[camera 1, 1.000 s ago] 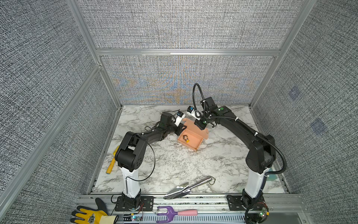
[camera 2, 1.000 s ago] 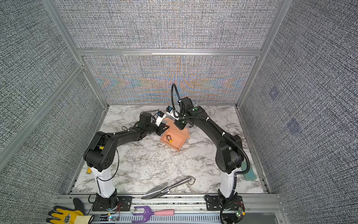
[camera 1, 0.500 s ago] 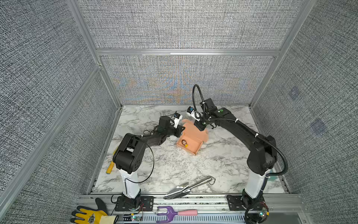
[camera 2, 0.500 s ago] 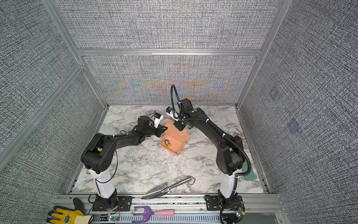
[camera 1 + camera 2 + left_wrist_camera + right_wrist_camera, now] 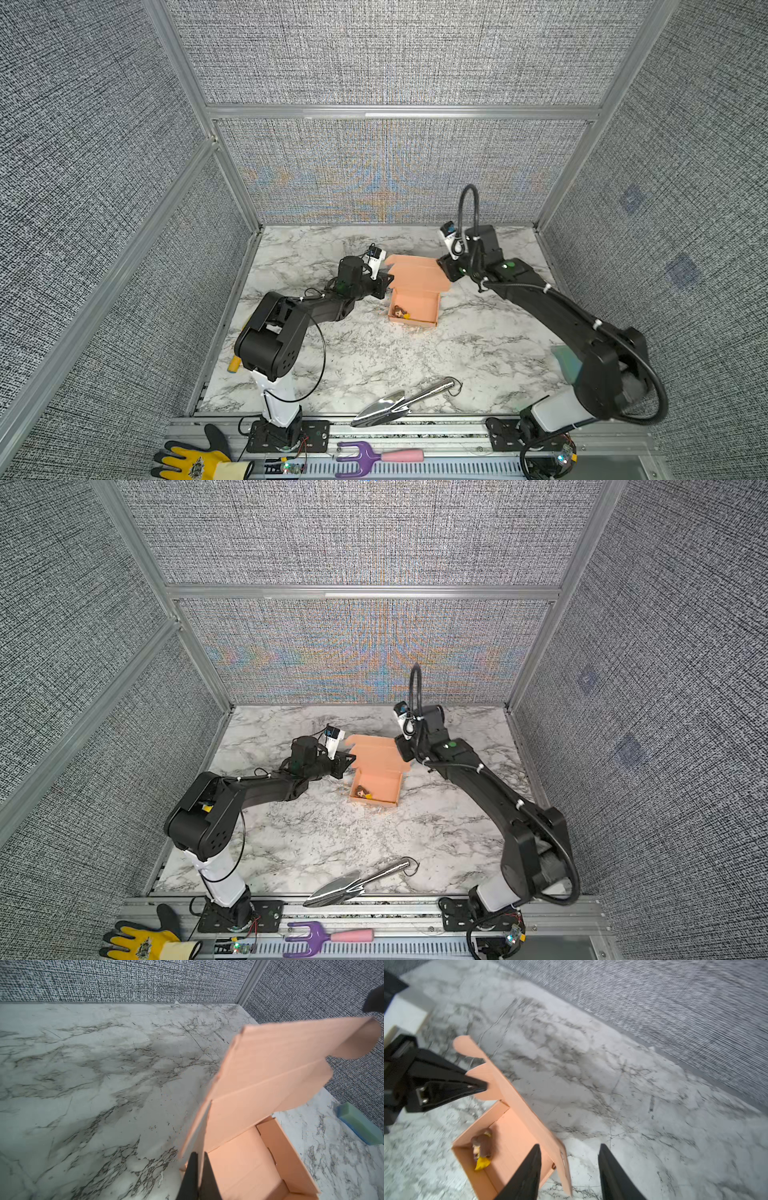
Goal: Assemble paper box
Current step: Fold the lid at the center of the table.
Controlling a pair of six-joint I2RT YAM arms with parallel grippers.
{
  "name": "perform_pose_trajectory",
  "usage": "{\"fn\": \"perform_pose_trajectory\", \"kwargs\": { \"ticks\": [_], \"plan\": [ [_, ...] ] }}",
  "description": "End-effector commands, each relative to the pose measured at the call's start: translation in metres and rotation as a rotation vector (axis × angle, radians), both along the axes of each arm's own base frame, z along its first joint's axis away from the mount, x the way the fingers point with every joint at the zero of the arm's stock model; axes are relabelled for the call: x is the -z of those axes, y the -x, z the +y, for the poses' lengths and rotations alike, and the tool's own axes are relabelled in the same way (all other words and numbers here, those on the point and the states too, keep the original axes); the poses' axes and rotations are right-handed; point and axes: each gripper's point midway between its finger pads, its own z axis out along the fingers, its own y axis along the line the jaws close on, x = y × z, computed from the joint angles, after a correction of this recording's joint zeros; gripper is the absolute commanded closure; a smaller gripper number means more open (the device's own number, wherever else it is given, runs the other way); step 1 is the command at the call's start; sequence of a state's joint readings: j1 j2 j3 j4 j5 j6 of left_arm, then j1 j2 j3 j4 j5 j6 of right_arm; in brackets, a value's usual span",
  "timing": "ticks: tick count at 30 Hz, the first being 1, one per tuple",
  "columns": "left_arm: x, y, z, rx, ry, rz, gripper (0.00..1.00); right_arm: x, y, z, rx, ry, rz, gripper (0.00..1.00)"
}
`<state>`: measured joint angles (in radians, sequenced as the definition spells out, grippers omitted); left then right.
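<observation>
One scalloped cardboard paper box [image 5: 419, 275], veined marble tabletop [image 5: 374, 357]

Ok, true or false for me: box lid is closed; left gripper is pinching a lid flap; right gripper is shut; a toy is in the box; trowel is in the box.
Lid closed: false, the paper box is open, lid raised.
Left gripper pinching a lid flap: true.
Right gripper shut: false, its jaws stand apart, near the lid's other side.
Toy in the box: true.
Trowel in the box: false, it lies on the table near the front.
</observation>
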<state>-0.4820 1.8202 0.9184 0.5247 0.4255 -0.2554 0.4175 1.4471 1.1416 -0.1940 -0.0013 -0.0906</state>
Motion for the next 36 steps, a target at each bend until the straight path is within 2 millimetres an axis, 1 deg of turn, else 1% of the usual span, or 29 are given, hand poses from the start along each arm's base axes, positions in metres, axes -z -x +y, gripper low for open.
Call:
{"fn": "perform_pose_trajectory", "kwargs": {
  "ticks": [1, 2, 3, 4, 6, 8, 11, 14, 15, 17, 20, 23, 27, 30, 33, 36],
  "plan": [
    [-0.015, -0.004, -0.001, -0.007, 0.025, -0.056, 1.0, -0.036, -0.015, -0.035, 0.219, -0.241, -0.192, 0.5],
    [-0.016, -0.004, -0.001, -0.006, 0.023, -0.058, 1.0, -0.033, -0.015, -0.049, 0.269, -0.276, -0.194, 0.5],
    [-0.016, -0.004, -0.001, -0.005, 0.023, -0.06, 1.0, -0.023, -0.016, -0.059, 0.3, -0.297, -0.179, 0.5],
    [-0.017, -0.003, -0.002, -0.002, 0.021, -0.062, 1.0, -0.011, -0.017, -0.065, 0.305, -0.322, -0.145, 0.5],
    [-0.017, -0.004, -0.002, -0.003, 0.02, -0.065, 1.0, 0.008, -0.026, -0.074, 0.328, -0.347, -0.099, 0.5],
    [-0.017, -0.004, -0.001, 0.0, 0.019, -0.067, 1.0, 0.022, -0.033, -0.076, 0.315, -0.372, -0.063, 0.5],
    [-0.019, -0.003, -0.003, 0.008, 0.018, -0.069, 1.0, 0.026, -0.044, -0.082, 0.3, -0.437, -0.071, 0.5],
    [-0.019, -0.002, -0.005, 0.016, 0.011, -0.076, 1.0, 0.033, -0.063, -0.073, 0.219, -0.422, -0.01, 0.5],
    [-0.018, -0.002, -0.005, 0.016, 0.005, -0.075, 1.0, 0.039, -0.068, -0.069, 0.192, -0.413, 0.015, 0.5],
    [-0.018, -0.002, -0.005, 0.016, 0.0, -0.077, 1.0, 0.045, -0.074, -0.061, 0.138, -0.412, 0.032, 0.5],
    [-0.015, -0.003, -0.006, 0.014, -0.005, -0.072, 1.0, 0.054, -0.081, -0.052, 0.089, -0.424, 0.032, 0.5],
    [-0.013, -0.005, -0.005, 0.004, -0.013, -0.068, 1.0, 0.059, -0.085, -0.05, 0.082, -0.42, 0.033, 0.51],
    [-0.01, -0.007, -0.007, 0.003, -0.022, -0.064, 1.0, 0.066, -0.089, -0.043, 0.042, -0.415, 0.043, 0.51],
    [-0.007, -0.009, -0.007, 0.003, -0.032, -0.059, 1.0, 0.069, -0.094, -0.04, 0.031, -0.409, 0.04, 0.5],
    [-0.003, -0.008, -0.008, 0.007, -0.046, -0.058, 1.0, 0.073, -0.104, -0.037, 0.022, -0.4, 0.047, 0.51],
    [0.0, -0.006, -0.009, 0.001, -0.081, -0.073, 1.0, 0.073, -0.111, -0.034, 0.026, -0.401, 0.051, 0.51]
  ]
}}
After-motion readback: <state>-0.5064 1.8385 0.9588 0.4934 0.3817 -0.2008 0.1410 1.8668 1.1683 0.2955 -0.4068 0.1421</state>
